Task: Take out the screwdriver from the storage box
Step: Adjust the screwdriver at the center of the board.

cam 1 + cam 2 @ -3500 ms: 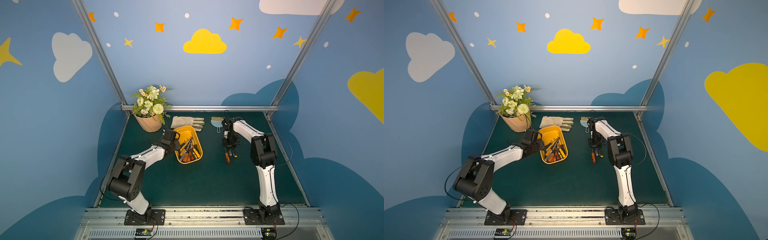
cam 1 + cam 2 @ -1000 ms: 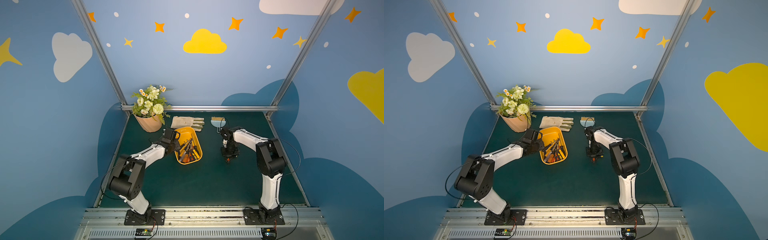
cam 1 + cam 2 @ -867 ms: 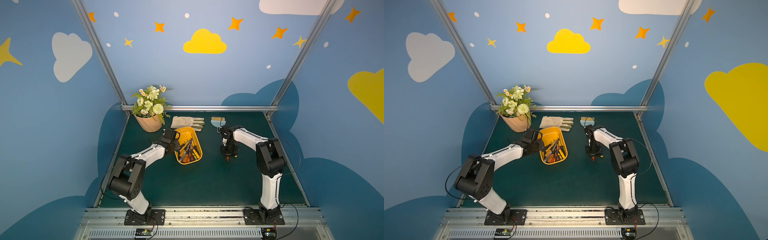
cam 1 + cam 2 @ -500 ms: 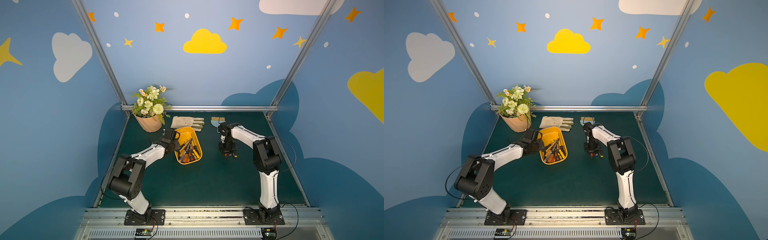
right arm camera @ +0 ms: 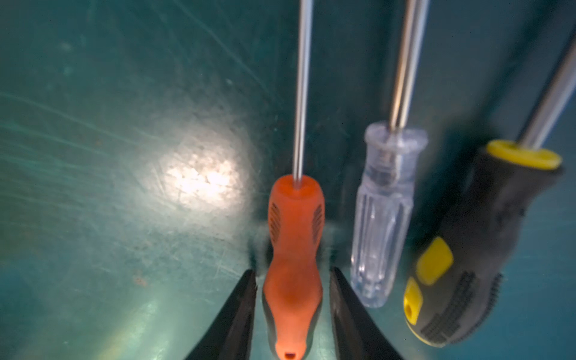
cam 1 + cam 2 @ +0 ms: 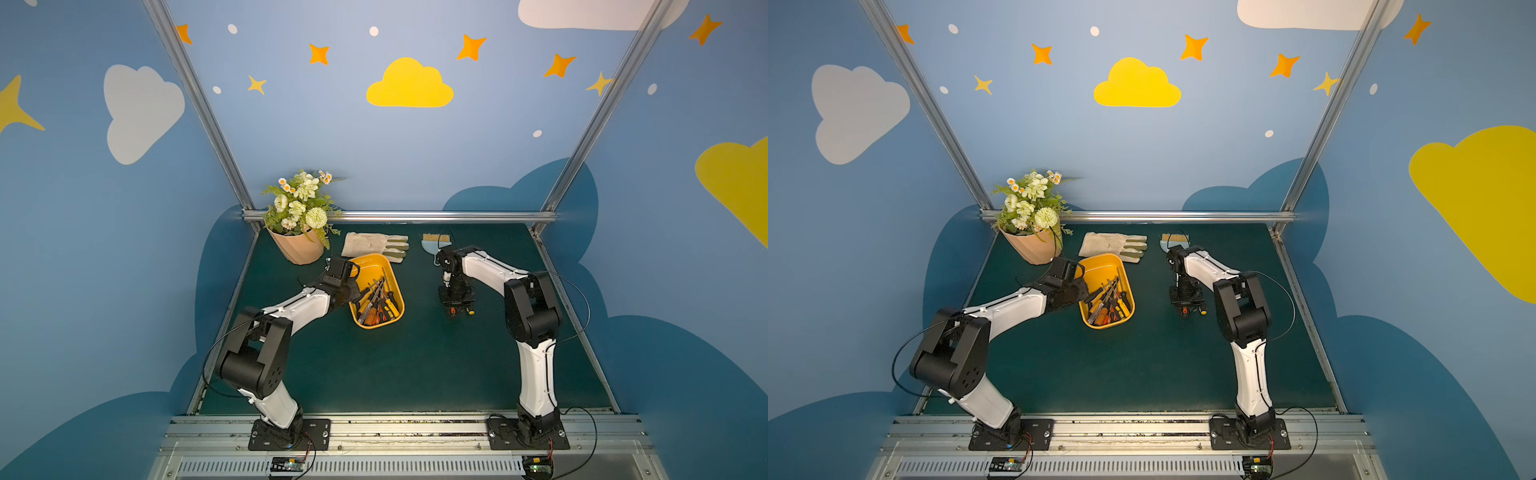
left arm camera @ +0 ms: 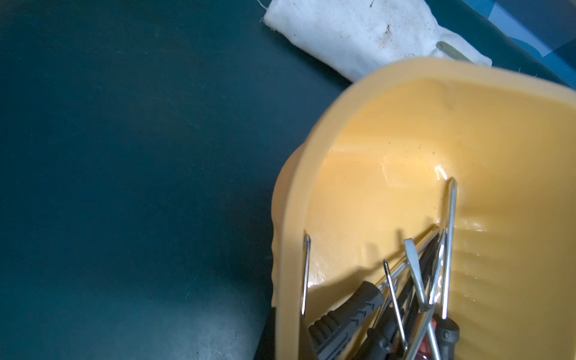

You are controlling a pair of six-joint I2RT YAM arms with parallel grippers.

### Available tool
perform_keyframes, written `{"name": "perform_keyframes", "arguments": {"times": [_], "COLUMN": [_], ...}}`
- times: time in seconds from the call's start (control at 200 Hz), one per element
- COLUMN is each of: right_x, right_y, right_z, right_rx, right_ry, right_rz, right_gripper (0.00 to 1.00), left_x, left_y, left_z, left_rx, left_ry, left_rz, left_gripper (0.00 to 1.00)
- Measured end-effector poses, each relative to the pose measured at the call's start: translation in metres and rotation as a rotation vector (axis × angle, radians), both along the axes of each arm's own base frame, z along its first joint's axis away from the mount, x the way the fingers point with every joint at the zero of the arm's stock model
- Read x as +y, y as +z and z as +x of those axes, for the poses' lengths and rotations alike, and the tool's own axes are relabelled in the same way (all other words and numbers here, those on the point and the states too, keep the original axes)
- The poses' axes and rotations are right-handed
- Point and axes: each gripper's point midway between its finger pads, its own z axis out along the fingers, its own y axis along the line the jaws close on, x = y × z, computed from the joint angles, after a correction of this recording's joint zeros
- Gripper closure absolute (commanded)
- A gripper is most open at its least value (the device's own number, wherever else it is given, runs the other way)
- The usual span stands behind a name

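Screwdriver with the orange plastic handle and thin steel shaft (image 6: 453,310) lies on the dark green table (image 6: 415,365), right of centre and well apart from the yellow-orange plastic storage box (image 6: 368,264). In both top views it is only an orange speck under the right gripper (image 6: 455,301), which points straight down at it. The storage box sits left of centre, toward the far edge, with a heap of other screwdrivers (image 6: 1106,305) inside, and the left gripper (image 6: 353,292) is at its left wall. Just behind it lies a beige fabric glove (image 6: 1113,246); a peach flower pot (image 6: 1032,249) stands in the far left corner.

From the left wrist, the box's rim (image 7: 293,218) runs down to the camera (a dark finger (image 7: 265,338) shows just outside the wall), and the gripper is pressed shut on that wall.

From the right wrist, the orange screwdriver (image 5: 294,249) lies flat between two black fingers (image 5: 237,321), spread so that a sliver of table shows on each side of the handle. Just beside it lie a clear-handled screwdriver (image 5: 383,218) and a black-and-yellow-handled screwdriver (image 5: 473,265), all shafts pointing the same way.
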Motion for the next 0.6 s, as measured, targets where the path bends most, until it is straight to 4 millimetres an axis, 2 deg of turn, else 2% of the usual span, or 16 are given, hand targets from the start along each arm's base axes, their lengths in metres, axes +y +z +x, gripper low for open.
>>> {"name": "perform_keyframes", "arguments": {"times": [0.12,0.24,0.456,0.601], "right_x": [0.000,0.002,0.005,0.019], "right_y": [0.003,0.014,0.050,0.080], "right_z": [0.001,0.003,0.008,0.007], "right_rx": [-0.007,-0.032,-0.111,-0.166], "right_ry": [0.000,0.000,0.002,0.036], "right_rz": [0.003,0.016,0.058,0.136], "right_gripper": [0.57,0.57,0.57,0.58], "left_x": [0.000,0.000,-0.001,-0.003], "left_y": [0.000,0.000,0.000,0.000], "left_z": [0.000,0.000,0.000,0.000], "left_rx": [-0.001,0.000,0.000,0.002], "left_ry": [-0.001,-0.001,-0.003,-0.009], "left_rz": [-0.002,-0.002,-0.005,-0.013], "left_gripper": [0.98,0.98,0.98,0.98]}}
